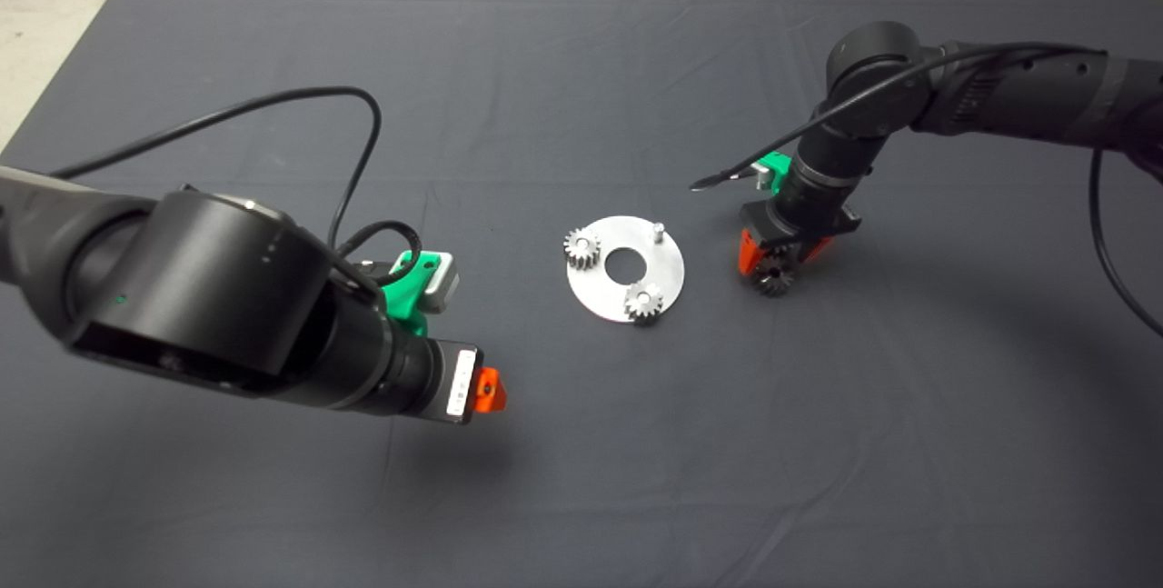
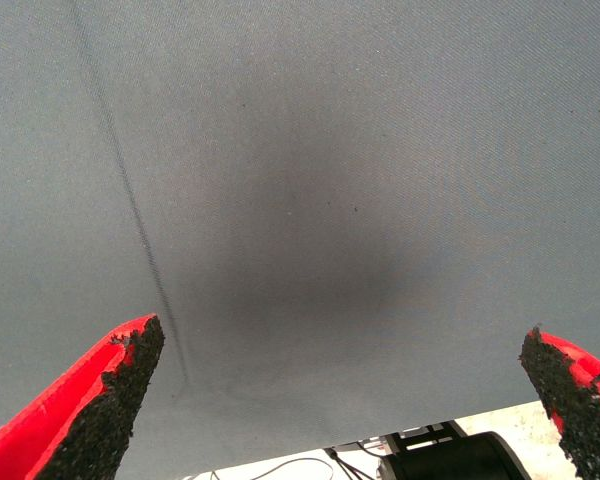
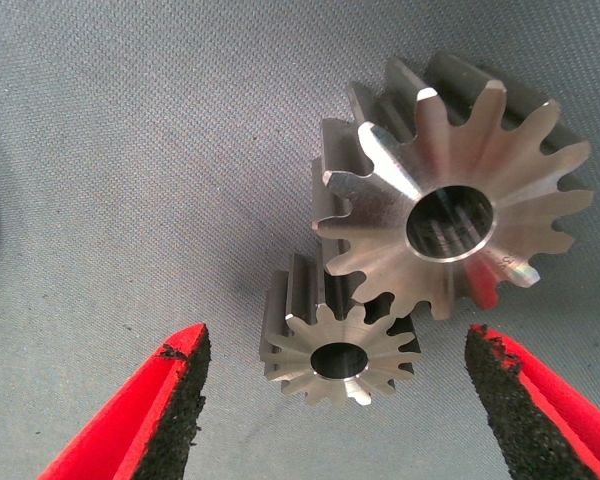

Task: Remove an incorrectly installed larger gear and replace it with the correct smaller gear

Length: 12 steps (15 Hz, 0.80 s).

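Right hand [image 3: 335, 400] parked low over the dark mat [image 1: 581, 479] just off the right edge of the round metal plate [image 1: 601, 295], fingers [image 3: 150, 420] spread wide with nothing gripped. Smaller gear [image 3: 338, 342] sitting flat on the mat right in the gap between those two pads, closer to neither by much, not touched by either as far as can be told. Larger gear [image 3: 450, 215] lying flat just beyond it, farther out from the fingertips, teeth butted up against or slightly overlapping the little one; can't tell which from the wrist view. From the head view only a dark toothed lump [image 1: 773, 277] poking out under the red fingers, so hard to separate the two gears there. On the plate: two small bright gears [image 1: 581, 248] seated, one at the left rim and one [image 1: 643, 302] at the near rim, plus a bare pin [image 1: 658, 230] standing near the far right rim, and a big centre hole. Left hand [image 2: 345, 385] hovering above bare mat well to the left of the plate, also spread wide and holding nothing, just a soft shadow on the fabric below it.
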Motion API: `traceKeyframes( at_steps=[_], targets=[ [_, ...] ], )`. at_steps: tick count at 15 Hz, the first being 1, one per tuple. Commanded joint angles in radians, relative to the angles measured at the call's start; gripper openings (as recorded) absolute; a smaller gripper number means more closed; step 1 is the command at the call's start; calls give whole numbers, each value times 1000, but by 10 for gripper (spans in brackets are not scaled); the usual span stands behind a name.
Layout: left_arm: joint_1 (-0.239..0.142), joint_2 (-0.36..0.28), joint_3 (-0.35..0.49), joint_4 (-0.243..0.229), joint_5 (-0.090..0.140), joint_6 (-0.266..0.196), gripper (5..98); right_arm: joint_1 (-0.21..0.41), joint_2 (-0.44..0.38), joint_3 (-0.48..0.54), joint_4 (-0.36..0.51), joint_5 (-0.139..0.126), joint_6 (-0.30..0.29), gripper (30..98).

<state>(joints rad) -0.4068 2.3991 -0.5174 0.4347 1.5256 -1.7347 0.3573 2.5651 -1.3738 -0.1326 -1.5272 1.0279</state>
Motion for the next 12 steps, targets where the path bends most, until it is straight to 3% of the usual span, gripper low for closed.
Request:
traceKeyframes(
  at_steps=[1,5,12],
  targets=[
    [-3,-2,8,10,16,4,921,22,-6,20,36,-129,2,674],
    [-3,-2,4,10,16,4,921,22,-7,20,36,-129,3,615],
    [-3,-4,5,10,16,4,921,19,-11,69,37,-128,23,615]
  ],
)
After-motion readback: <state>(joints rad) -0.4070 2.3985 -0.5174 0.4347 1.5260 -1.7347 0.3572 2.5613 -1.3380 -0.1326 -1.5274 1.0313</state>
